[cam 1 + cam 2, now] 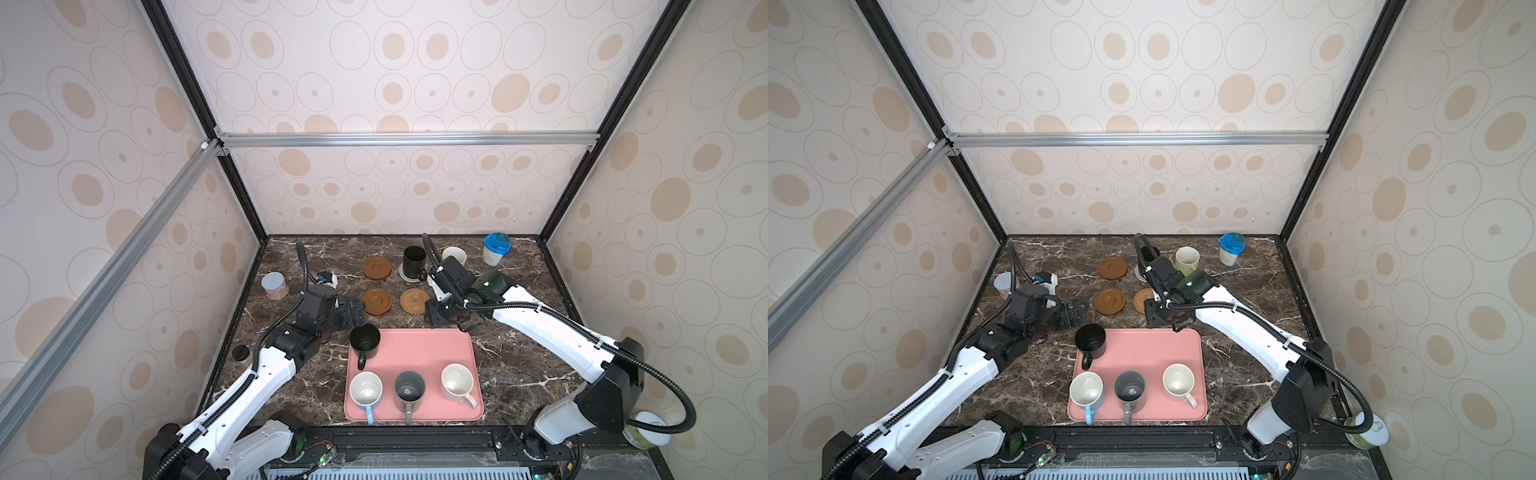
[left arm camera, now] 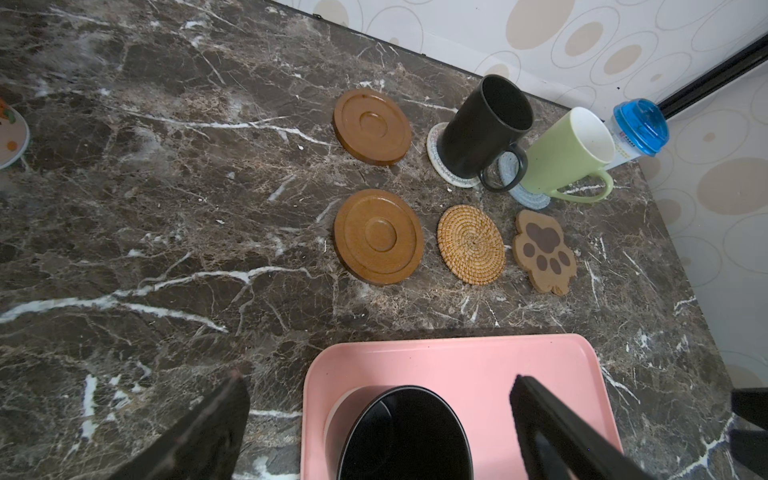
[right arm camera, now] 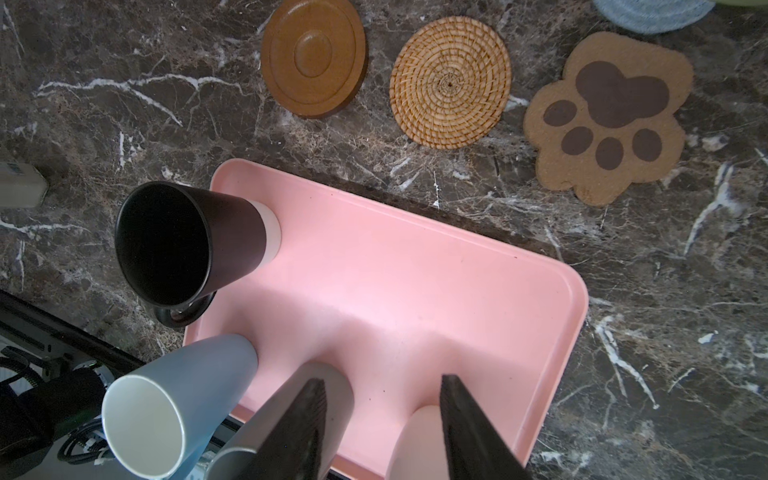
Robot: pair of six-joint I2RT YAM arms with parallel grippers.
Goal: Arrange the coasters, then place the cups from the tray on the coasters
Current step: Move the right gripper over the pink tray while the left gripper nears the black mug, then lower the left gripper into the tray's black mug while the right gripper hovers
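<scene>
Three cups (image 1: 409,390) stand along the near edge of the tray (image 1: 432,353). At its far left corner stands the black cup (image 1: 365,340), with my left gripper (image 1: 353,316) wide apart just beside it. If I go down crooked, a finger may knock the rim and tip it. My right gripper (image 3: 383,380), partly apart and empty, hangs by the far right corner, so the arms may bump. Beyond lie four bare coasters (image 2: 378,237).
</scene>
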